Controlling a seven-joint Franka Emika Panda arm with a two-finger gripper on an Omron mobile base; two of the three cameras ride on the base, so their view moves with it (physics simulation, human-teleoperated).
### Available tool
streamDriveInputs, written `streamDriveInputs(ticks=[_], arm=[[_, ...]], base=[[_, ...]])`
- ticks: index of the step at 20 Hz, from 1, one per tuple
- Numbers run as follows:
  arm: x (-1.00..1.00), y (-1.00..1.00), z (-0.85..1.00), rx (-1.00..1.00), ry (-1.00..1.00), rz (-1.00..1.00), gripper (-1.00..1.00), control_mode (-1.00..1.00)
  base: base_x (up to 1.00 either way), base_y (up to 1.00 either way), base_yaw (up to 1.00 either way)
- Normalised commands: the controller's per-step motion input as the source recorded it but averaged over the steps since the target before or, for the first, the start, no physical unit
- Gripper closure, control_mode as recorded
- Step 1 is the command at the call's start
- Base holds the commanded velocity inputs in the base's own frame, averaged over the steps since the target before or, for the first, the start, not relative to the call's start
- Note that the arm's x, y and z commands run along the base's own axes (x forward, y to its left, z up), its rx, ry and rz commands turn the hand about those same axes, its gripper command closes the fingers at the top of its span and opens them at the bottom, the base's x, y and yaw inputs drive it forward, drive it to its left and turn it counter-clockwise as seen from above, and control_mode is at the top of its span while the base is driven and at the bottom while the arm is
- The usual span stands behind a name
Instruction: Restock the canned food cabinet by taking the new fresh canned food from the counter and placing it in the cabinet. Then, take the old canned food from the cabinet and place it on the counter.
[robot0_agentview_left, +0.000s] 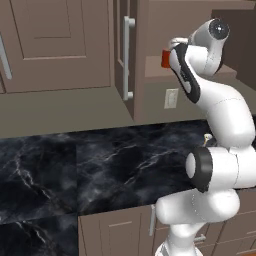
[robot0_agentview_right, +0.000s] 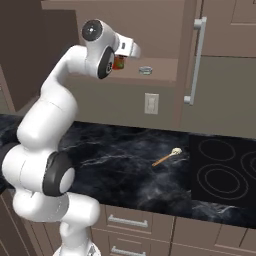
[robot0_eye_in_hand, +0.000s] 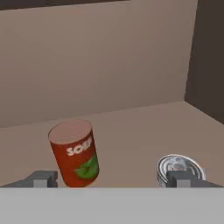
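— Where's the red can (robot0_eye_in_hand: 74, 153)?

— You'll find it upright on the cabinet (robot0_agentview_right: 165, 30) shelf, its foot reaching down to the grey gripper body in the hand view.

— And the claw (robot0_eye_in_hand: 113, 179)?

— Spread wide, holding nothing; you see just its fingertips (robot0_eye_in_hand: 43, 179), the can between them.

— The silver can (robot0_eye_in_hand: 177, 168)?

— Partly hidden behind your right fingertip.

— The counter (robot0_agentview_left: 115, 165)?

— Below; a wooden spoon (robot0_agentview_right: 167, 157) lies there.

I am looking into a kitchen. I see a black counter (robot0_agentview_right: 115, 160) with thin white lines, and a black stove top (robot0_agentview_right: 222, 175) with rings beside it. Brown cabinet (robot0_agentview_left: 60, 45) doors with silver handles hang above, drawers (robot0_agentview_right: 130, 222) sit below, and a wooden spoon (robot0_agentview_right: 167, 156) lies on the counter.
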Motion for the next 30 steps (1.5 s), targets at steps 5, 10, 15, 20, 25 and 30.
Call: streamDriveInputs(ticks=[5, 10, 15, 20, 25, 30], arm=[[-0.59, -1.00, 0.10, 0.00, 0.30, -0.21, -1.00, -1.00], [0.03, -0.44, 0.12, -0.01, 0.33, -0.14, -1.00, -1.00], [0.10, -0.08, -0.23, 0.00, 0.02, 0.00, -1.00, -1.00], [0.00, -0.32, -0.41, 0.08, 0.06, 0.00, -1.00, -1.00], [0.00, -0.17, -0.17, 0.17, 0.01, 0.00, -1.00, -1.00], [0.06, 0.04, 0.00, 0.04, 0.00, 0.02, -1.00, -1.00]], base=[[0.00, 0.00, 0.00], [0.00, 0.00, 0.00], [0.00, 0.00, 0.00], [0.00, 0.00, 0.00], [0.00, 0.00, 0.00], [0.00, 0.00, 0.00]])
